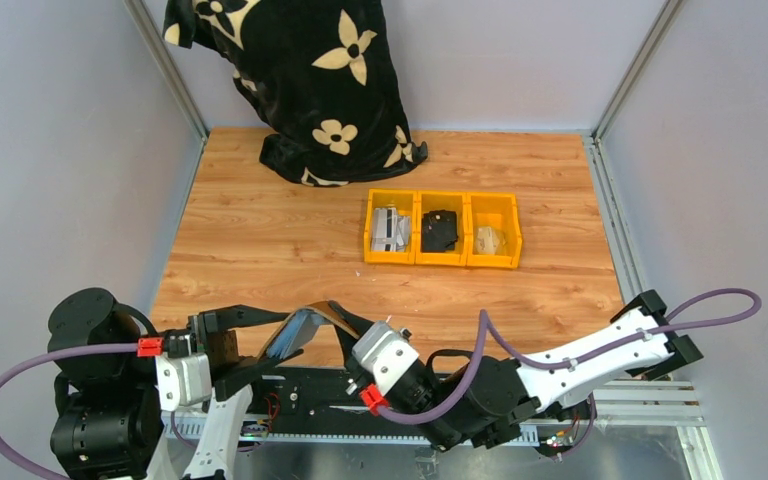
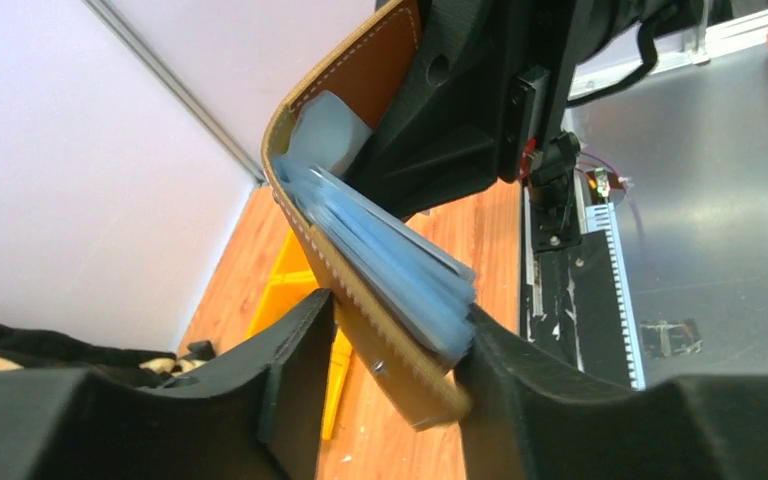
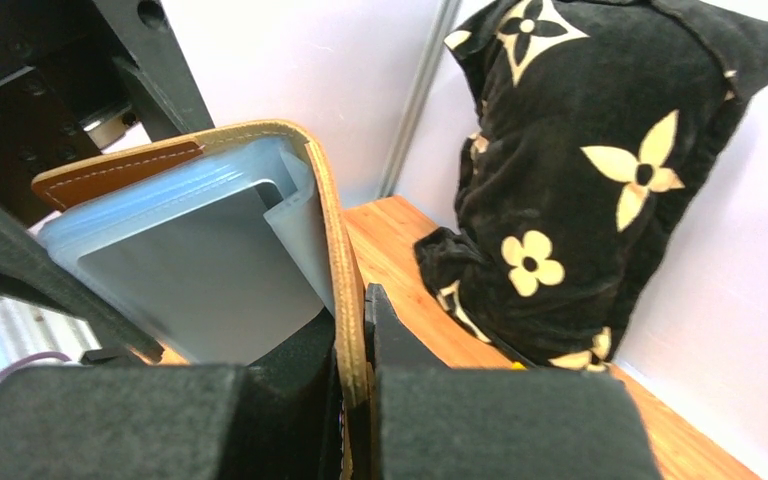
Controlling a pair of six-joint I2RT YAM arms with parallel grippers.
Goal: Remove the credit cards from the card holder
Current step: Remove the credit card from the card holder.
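The brown card holder (image 1: 322, 310) hangs open in the air at the near table edge, between my two grippers. My right gripper (image 3: 353, 310) is shut on the edge of one leather cover (image 3: 335, 215). A pale grey credit card (image 3: 200, 270) shows inside the clear sleeves. My left gripper (image 2: 398, 315) straddles the other cover (image 2: 400, 375) and the fanned bluish sleeves (image 2: 390, 260). One of its fingertips (image 2: 310, 320) touches the leather and the other one touches the sleeve stack. From above, the left gripper (image 1: 250, 325) is to the left of the holder and the right gripper (image 1: 355, 335) to its right.
A row of three yellow bins (image 1: 443, 262) stands mid-table, holding silvery items, a black lumpy object (image 1: 439, 231) and a beige item. A black cloth with cream flowers (image 1: 300, 80) stands at the back. Grey walls close in both sides.
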